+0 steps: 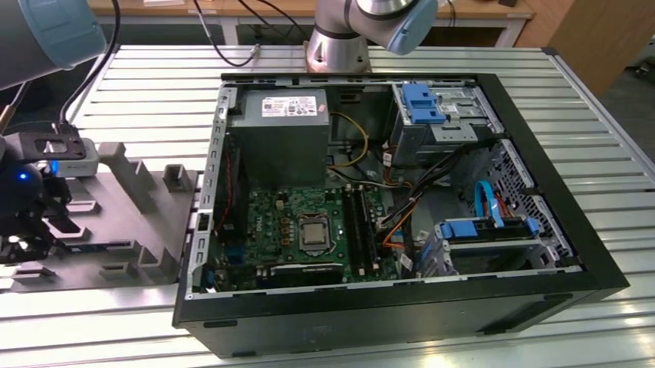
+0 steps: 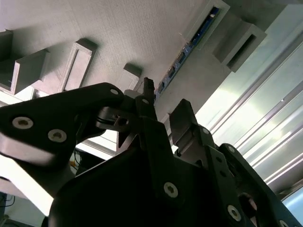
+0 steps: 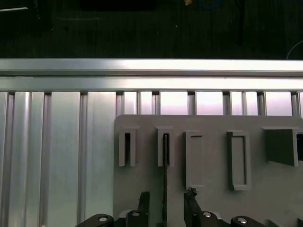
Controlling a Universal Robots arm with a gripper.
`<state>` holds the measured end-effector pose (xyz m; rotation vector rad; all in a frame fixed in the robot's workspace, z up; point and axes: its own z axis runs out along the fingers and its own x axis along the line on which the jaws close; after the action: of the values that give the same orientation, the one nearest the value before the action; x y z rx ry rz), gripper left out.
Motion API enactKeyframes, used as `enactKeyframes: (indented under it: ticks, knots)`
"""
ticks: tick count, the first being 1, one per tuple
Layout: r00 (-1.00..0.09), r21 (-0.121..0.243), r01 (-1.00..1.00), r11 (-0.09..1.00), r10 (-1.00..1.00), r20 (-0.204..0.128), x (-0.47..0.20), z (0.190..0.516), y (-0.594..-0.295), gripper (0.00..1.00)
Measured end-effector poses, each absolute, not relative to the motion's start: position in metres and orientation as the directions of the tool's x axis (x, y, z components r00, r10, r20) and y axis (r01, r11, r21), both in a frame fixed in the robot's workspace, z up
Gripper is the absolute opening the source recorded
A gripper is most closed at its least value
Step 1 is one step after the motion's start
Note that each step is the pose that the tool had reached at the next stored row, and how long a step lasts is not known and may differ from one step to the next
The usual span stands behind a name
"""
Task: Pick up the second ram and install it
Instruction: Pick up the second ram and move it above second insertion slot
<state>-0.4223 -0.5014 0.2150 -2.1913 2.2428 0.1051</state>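
The second ram [image 3: 165,179] stands on edge in a slot of the grey holder plate [image 3: 213,198]. In the second wrist view it is a thin blue-green strip [image 2: 189,47] running away from the fingers. My gripper [image 3: 166,201] is open and straddles the near end of the stick, with one black finger [image 3: 144,201] on each side and a gap to each. The second wrist view shows the gripper [image 2: 164,106] low over the plate. In the exterior view the gripper [image 1: 21,230] hangs over the holder plate [image 1: 133,192] at the exterior view's left.
The open computer case [image 1: 389,307] lies to the exterior view's right of the plate. Inside are the motherboard, its silver processor socket [image 1: 312,234] and long black memory slots [image 1: 358,222]. The plate carries several raised slot blocks [image 3: 239,161]. A ribbed metal table [image 3: 61,156] lies beneath.
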Motion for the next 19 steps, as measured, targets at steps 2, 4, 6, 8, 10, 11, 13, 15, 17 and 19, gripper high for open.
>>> enactKeyframes:
  ticks: [2,4,6,8,10,11,13,15,17,19]
  knots:
    - [-0.024,0.045,-0.999,0.022,-0.998,-0.050,-0.422,0.215,-0.501,0.42]
    - [-0.024,0.044,-0.999,0.022,-0.998,-0.050,-0.422,0.213,-0.501,0.42]
    - [-0.024,0.045,-0.999,0.022,-0.998,-0.050,-0.422,0.210,-0.501,0.42]
    - [-0.024,0.045,-0.999,0.022,-0.998,-0.050,-0.422,0.207,-0.501,0.42]
    - [-0.024,0.045,-0.999,0.022,-0.998,-0.050,-0.422,0.203,-0.501,0.42]
    - [-0.024,0.045,-0.999,0.022,-0.998,-0.050,-0.422,0.202,-0.501,0.42]
    - [-0.024,0.045,-0.999,0.022,-0.998,-0.050,-0.423,0.200,-0.501,0.42]
    - [-0.024,0.045,-0.999,0.022,-0.998,-0.050,-0.423,0.198,-0.501,0.42]
    - [-0.024,0.045,-0.999,0.022,-0.998,-0.050,-0.423,0.198,-0.501,0.42]
    - [-0.024,0.045,-0.999,0.022,-0.998,-0.050,-0.423,0.198,-0.501,0.42]
